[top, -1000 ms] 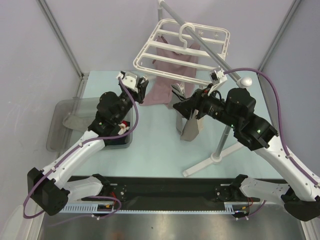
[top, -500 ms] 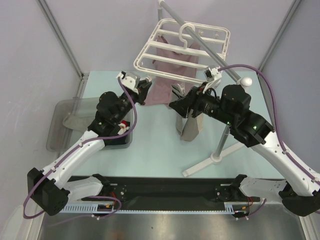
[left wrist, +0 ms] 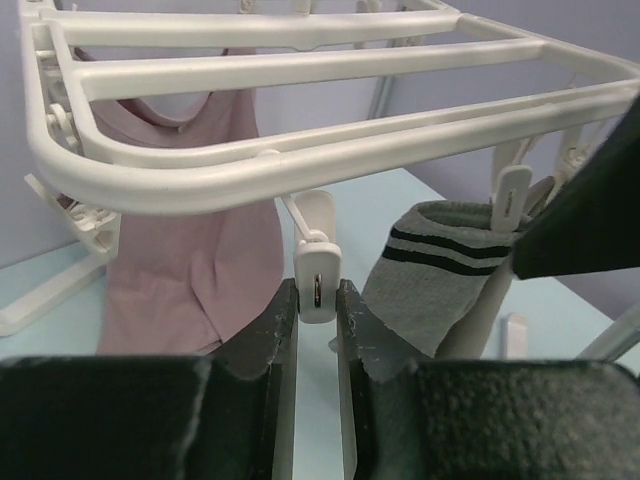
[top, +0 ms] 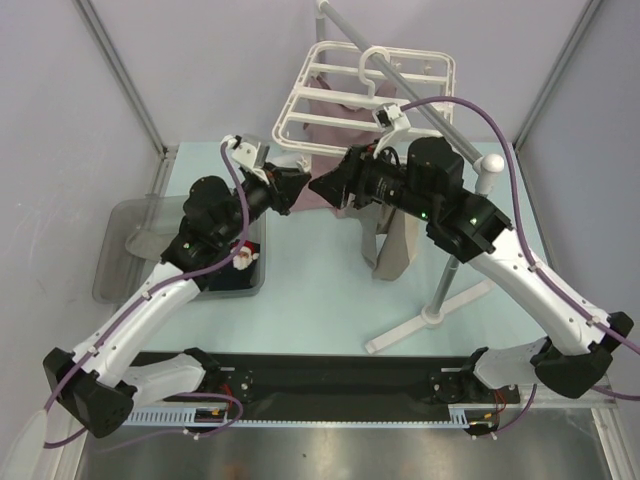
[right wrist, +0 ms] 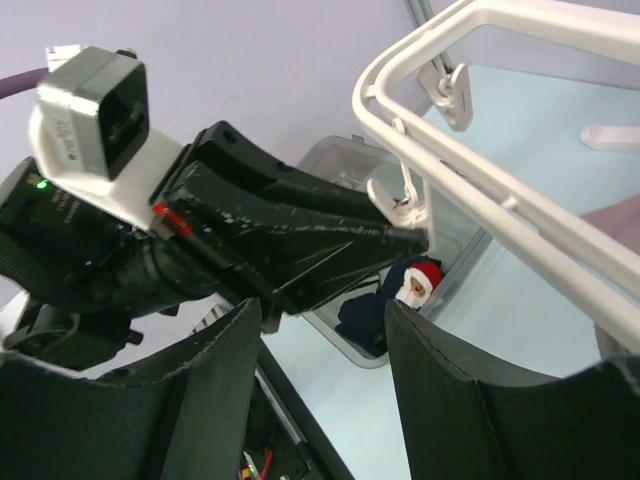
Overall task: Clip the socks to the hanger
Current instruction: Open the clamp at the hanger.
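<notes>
The white hanger (top: 370, 100) hangs from the pole by its hook. A grey sock (top: 386, 248) with dark stripes hangs clipped under it, and it also shows in the left wrist view (left wrist: 440, 285). My left gripper (top: 293, 186) is under the hanger's near-left edge, its jaws closed on the lower end of a dangling white clip (left wrist: 318, 265). My right gripper (top: 326, 186) faces it, open and empty; in its own view (right wrist: 322, 320) it frames the left gripper and a navy Santa sock (right wrist: 412, 288). That sock lies in a bin (top: 243, 258).
A mauve-pink cloth (left wrist: 190, 270) hangs behind the clip. The grey pole stand (top: 445, 275) rises at the right, its foot (top: 428, 318) on the table. A clear bin (top: 232, 288) holds the navy socks. The same bin at the left also holds a light grey piece (top: 150, 243).
Both grippers rose and moved in to the hanger's near-left corner. The right gripper moved left, away from the hanging grey sock. The left gripper came up around a clip.
</notes>
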You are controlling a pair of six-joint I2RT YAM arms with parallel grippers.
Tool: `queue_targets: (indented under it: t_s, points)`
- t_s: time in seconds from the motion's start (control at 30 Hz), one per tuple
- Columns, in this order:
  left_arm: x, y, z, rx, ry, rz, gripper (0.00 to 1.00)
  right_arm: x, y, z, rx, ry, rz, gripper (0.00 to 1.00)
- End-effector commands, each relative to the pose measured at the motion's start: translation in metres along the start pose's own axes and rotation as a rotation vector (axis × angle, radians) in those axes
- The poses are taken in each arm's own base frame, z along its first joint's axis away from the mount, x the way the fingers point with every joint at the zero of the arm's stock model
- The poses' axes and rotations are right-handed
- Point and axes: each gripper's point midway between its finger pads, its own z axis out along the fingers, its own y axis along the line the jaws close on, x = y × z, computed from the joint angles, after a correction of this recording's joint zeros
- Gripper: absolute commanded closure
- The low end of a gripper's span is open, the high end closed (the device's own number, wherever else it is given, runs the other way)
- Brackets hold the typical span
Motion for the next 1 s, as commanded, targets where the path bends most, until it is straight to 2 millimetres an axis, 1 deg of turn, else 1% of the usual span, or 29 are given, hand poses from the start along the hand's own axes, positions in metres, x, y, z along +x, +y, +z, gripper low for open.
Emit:
queue_targets:
  t_s: [0.0,0.07,0.13,0.23,0.27,0.4,0.5,0.57,0.63,0.77,0.83,0.97]
  points:
    - [-0.023,-0.017,-0.009,0.061,-0.010,-0.076,1.00,-0.024,0.015,0.004,-0.031,-0.062,0.002,0.41]
    - [-0.022,-0.024,-0.012,0.090,0.001,-0.093,1.00,-0.024,0.013,0.010,-0.021,-0.059,0.006,0.41]
    - [-0.024,-0.026,-0.015,0.098,0.003,-0.108,1.00,-0.024,0.010,0.013,0.001,-0.063,0.005,0.41]
    - [-0.027,-0.028,-0.017,0.102,0.005,-0.113,1.00,-0.023,0.002,0.020,0.040,-0.064,-0.002,0.41]
    - [-0.022,-0.028,-0.018,0.100,0.027,-0.117,1.00,-0.023,0.001,0.021,0.046,-0.065,-0.004,0.41]
    - [-0.023,-0.030,-0.018,0.109,0.031,-0.119,1.00,-0.023,-0.004,0.030,0.076,-0.069,-0.022,0.42]
    - [-0.025,-0.030,-0.017,0.112,0.030,-0.121,1.00,-0.020,-0.006,0.032,0.093,-0.060,-0.037,0.43]
    - [-0.026,-0.031,-0.016,0.116,0.031,-0.121,1.00,-0.015,-0.007,0.035,0.098,-0.046,-0.048,0.46]
    - [-0.026,-0.030,-0.015,0.112,0.037,-0.123,1.00,-0.010,-0.014,0.038,0.137,-0.044,-0.055,0.48]
    - [-0.028,-0.032,-0.014,0.120,0.037,-0.123,1.00,-0.007,-0.020,0.040,0.169,-0.048,-0.064,0.50]
    - [-0.028,-0.031,-0.014,0.116,0.038,-0.125,1.00,-0.008,-0.021,0.041,0.180,-0.060,-0.066,0.52]
    - [-0.027,-0.032,-0.014,0.118,0.043,-0.132,1.00,-0.011,-0.023,0.043,0.200,-0.095,-0.062,0.52]
